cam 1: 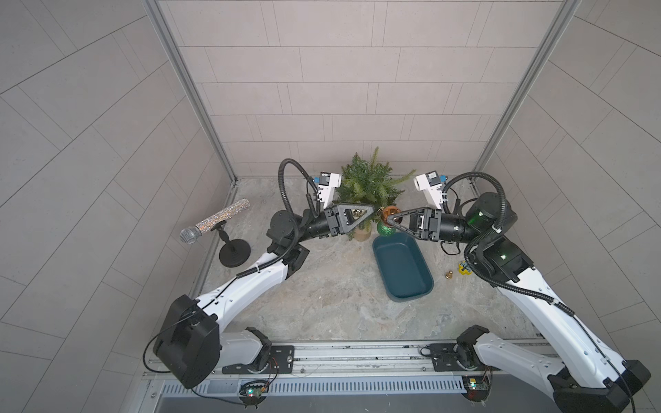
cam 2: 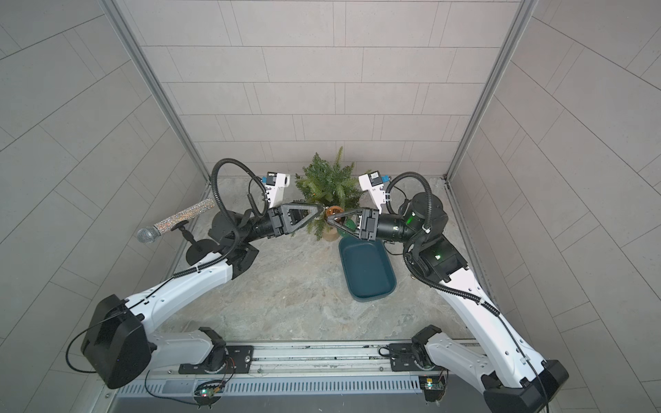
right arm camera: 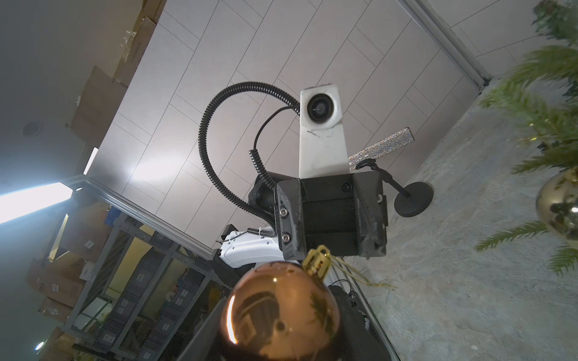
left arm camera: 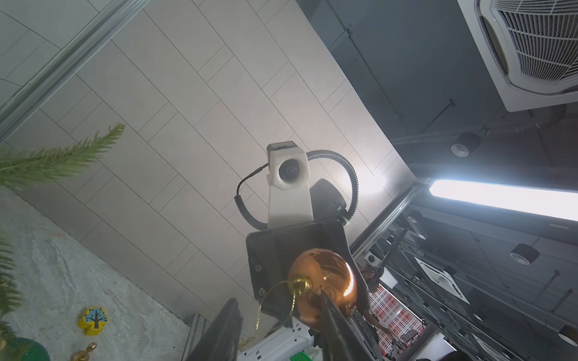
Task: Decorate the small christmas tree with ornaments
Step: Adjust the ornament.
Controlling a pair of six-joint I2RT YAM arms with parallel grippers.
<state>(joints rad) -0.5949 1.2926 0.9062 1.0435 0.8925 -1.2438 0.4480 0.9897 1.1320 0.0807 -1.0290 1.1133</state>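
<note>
Status, copper bauble (cam 1: 388,211): clamped between the jaws of my right gripper (cam 1: 390,218). It is held clear of the table (cam 1: 322,293), just in front of the small christmas tree (cam 1: 368,182) at the level of its lower branches. My left gripper (cam 1: 373,211) faces it tip to tip from the opposite side. In the left wrist view its fingers (left arm camera: 339,331) stand apart and pinch nothing.

Key relation: the bauble's gold cap (right arm camera: 316,258) points away from my right gripper and toward the left one. The cap-to-bottom axis therefore lies roughly along the line joining the two grippers. The cord loop (left arm camera: 293,304) trails from the cap into the gap between the left fingers; whether it touches a pad I cannot tell. The tree lies beyond both tips, toward the back wall (cam 1: 322,107). Both grippers are about equally near it, and the left is nearer the loop.

Judgement: the next move is probably the left jaws closing on the cord, so the loop can be slipped over a branch tip. Risk: the thin cord slides out.

Other ornaments: gold bauble (right arm camera: 560,203) under the lower branches; green bauble (cam 1: 386,229) low beside the tree base (cam 1: 363,234), beneath my right gripper. Hung or resting, I cannot tell.

Writing: none readable. Yellow piece (left arm camera: 93,318) on the table shows a small tree picture, no words. Labels on the cartons (right arm camera: 93,103) are too small to read.
</note>
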